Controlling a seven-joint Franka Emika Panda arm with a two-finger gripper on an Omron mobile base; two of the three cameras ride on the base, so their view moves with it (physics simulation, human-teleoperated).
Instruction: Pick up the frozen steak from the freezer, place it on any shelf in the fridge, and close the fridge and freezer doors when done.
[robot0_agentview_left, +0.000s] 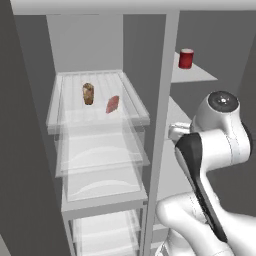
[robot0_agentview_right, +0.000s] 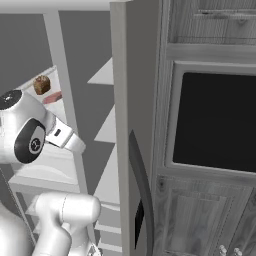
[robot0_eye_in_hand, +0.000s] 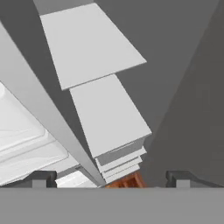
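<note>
Frozen steak (robot0_agentview_left: 112, 104) lies on the shelf (robot0_agentview_left: 135, 97) beside a brown item (robot0_agentview_left: 186, 58) — hand view shows gripper (robot0_eye_in_hand: 111, 178) wide open, empty.

The gripper (robot0_eye_in_hand: 110, 178) has its two dark fingertips (robot0_eye_in_hand: 43, 178) set wide apart with nothing between them. Beyond them lie two opaque grey freezer shelves (robot0_eye_in_hand: 89, 43), one past the other, with stacked grey drawers (robot0_eye_in_hand: 120, 159) just below the nearer one. A pale grey divider (robot0_eye_in_hand: 41, 116) runs diagonally; clear fridge shelves (robot0_eye_in_hand: 22, 140) lie on its other side.
</note>
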